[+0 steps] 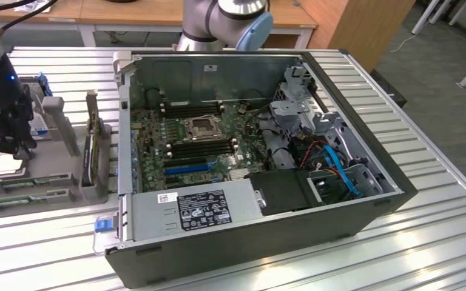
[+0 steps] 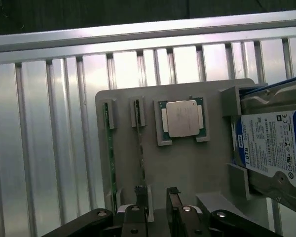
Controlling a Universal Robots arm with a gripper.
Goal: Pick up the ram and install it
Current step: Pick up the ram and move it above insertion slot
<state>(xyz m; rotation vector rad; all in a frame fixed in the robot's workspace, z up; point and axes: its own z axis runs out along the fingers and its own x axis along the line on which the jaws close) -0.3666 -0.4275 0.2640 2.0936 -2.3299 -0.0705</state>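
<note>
Ram [image 2: 140,148], the stick nearer the CPU [image 2: 181,118], stands on edge in the grey holder [image 2: 187,168] at the exterior view's left, its long axis running straight away from the part-open, empty claw [image 2: 157,195], whose gap sits slightly toward the CPU.

Open computer case [image 1: 257,254] lies on its side on the slatted metal tabletop [image 1: 435,242]. Inside: motherboard [image 1: 189,154] with a CPU socket [image 1: 201,128] near its middle, labelled power supply [image 1: 196,209] along the near edge, blue cables [image 1: 342,173] toward the exterior view's right. Grey holder [image 2: 187,163] sits just beside the case, at the exterior view's left. It carries a square silver CPU chip [image 2: 182,118] and a blue-labelled hard drive [image 2: 271,148].
</note>
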